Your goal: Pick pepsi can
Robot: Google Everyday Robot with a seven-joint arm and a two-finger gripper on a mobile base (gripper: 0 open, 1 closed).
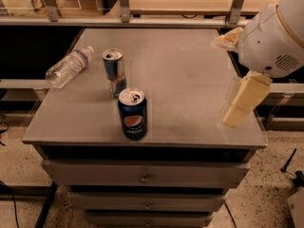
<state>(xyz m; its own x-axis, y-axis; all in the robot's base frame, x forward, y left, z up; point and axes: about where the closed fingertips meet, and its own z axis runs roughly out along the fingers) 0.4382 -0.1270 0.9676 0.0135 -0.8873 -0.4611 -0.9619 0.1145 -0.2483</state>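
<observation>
The pepsi can point(132, 114) is dark navy with a round red-white-blue logo and a silver top. It stands upright near the front edge of the grey cabinet top point(185, 65), left of the middle. My gripper point(227, 82) hangs over the right edge of the top, well to the right of the can and not touching it. Its two cream fingers are spread apart, with nothing between them. The white arm housing point(278, 37) fills the upper right corner.
A slimmer blue-and-silver can point(114, 71) stands just behind the pepsi can. A clear plastic water bottle point(69, 66) lies on its side at the left edge. The top sits on a cabinet of drawers point(142, 175). A wooden table stands behind.
</observation>
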